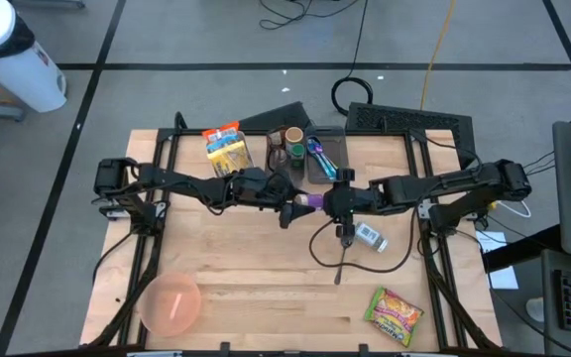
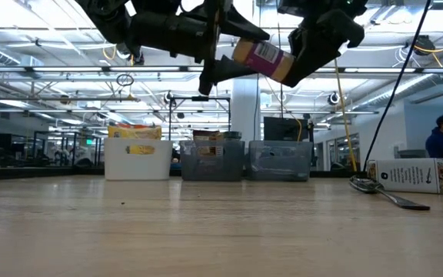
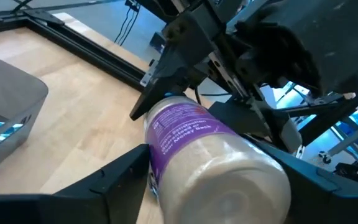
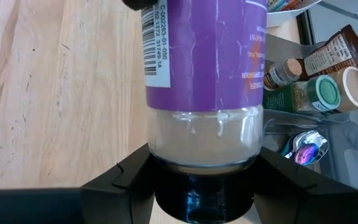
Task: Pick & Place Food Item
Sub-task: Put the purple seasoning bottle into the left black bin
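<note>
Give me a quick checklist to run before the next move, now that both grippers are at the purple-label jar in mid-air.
1. Right gripper clamped on the jar: ok, fingers hug its end.
2. Left gripper gripping the jar: cannot tell, fingers flank it.
3. Jar clear of the table: ok, well above it.
4. Jar lid secure: cannot tell, hidden.
5. Spoon and lying bottle clear of the arms: ok.
6. Pink bowl unobstructed: ok.

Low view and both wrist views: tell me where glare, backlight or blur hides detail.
Low view: bright ceiling lights behind turn both arms into silhouettes, though the purple-labelled glass jar stays readable; the near wooden tabletop is soft. Left wrist view: the jar's near end is blurred, its label text legible. Right wrist view: label's barcode sharp, background spice jars softer.
</note>
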Robot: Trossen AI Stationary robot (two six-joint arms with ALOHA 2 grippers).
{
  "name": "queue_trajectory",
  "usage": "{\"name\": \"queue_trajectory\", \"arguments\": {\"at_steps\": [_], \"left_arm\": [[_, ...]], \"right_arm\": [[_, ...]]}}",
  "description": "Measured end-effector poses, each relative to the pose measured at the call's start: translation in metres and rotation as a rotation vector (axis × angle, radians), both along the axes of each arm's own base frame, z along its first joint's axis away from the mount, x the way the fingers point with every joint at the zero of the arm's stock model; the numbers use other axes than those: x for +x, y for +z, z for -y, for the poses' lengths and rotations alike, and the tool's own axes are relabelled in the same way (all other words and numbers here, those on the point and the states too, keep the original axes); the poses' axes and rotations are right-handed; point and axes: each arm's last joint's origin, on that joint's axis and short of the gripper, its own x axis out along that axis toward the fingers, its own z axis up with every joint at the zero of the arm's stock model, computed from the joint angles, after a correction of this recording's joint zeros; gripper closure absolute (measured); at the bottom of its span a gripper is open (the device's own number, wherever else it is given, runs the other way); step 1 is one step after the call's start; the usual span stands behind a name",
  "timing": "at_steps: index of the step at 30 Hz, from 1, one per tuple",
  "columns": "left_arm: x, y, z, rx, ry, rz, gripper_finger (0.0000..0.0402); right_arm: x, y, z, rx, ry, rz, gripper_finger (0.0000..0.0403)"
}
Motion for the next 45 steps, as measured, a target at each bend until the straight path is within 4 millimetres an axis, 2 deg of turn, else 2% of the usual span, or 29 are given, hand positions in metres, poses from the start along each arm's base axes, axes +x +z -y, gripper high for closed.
{"name": "queue_trajectory", "arguments": {"at_steps": [6, 16, 23, 30, 35, 42, 45], "left_arm": [[0.000, -0.001, 0.000, 0.000, 0.009, -0.009, 0.0152], [0.000, -0.002, 0.000, 0.013, 0.006, -0.022, 0.0158], [0.000, -0.002, 0.000, 0.050, -0.008, -0.018, 0.0159], [0.000, -0.002, 0.000, 0.101, -0.019, -0.018, 0.0159], [-0.001, -0.004, -0.002, 0.124, -0.019, -0.039, 0.0159], [-0.005, 0.001, -0.008, 0.157, -0.044, -0.032, 0.0160], [-0.007, 0.005, -0.010, 0.181, -0.060, -0.024, 0.0176]], "right_arm": [[0.000, 0.000, 0.000, 0.001, -0.006, 0.003, 0.0206], [0.000, 0.000, 0.000, -0.001, 0.001, 0.003, 0.0204], [0.000, 0.000, -0.001, -0.001, 0.010, -0.001, 0.0160], [-0.002, 0.002, 0.000, -0.014, 0.027, -0.001, 0.0136], [-0.015, 0.018, 0.001, -0.014, 0.030, 0.051, 0.0130], [-0.045, 0.044, 0.004, 0.019, 0.002, 0.142, 0.0135], [-0.057, 0.047, 0.005, 0.029, -0.005, 0.174, 0.0137]]}}
